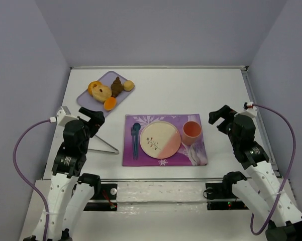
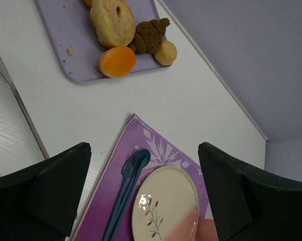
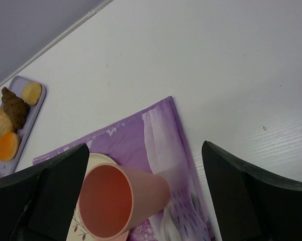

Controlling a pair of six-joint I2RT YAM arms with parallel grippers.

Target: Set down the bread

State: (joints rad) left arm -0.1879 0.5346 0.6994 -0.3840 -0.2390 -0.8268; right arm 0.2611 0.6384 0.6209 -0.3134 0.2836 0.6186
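Observation:
The bread (image 1: 110, 104) is a small orange-golden oval roll at the near edge of a lilac tray (image 1: 88, 99) at the back left. It also shows in the left wrist view (image 2: 117, 62) and the right wrist view (image 3: 8, 145). The cream and pink plate (image 1: 160, 139) lies bare on a purple placemat (image 1: 191, 155) in the middle. My left gripper (image 1: 94, 120) is open and empty, hovering between the tray and the placemat (image 2: 143, 150). My right gripper (image 1: 218, 116) is open and empty, right of the placemat (image 3: 144, 150).
On the tray with the bread lie a ring-shaped pastry (image 1: 99, 90), a dark brown pastry (image 1: 116, 86) and a pale round bun (image 1: 128, 86). A pink cup (image 1: 192, 131) stands right of the plate, blue cutlery (image 1: 135, 138) left of it. Metal tongs (image 1: 106, 145) lie left of the placemat.

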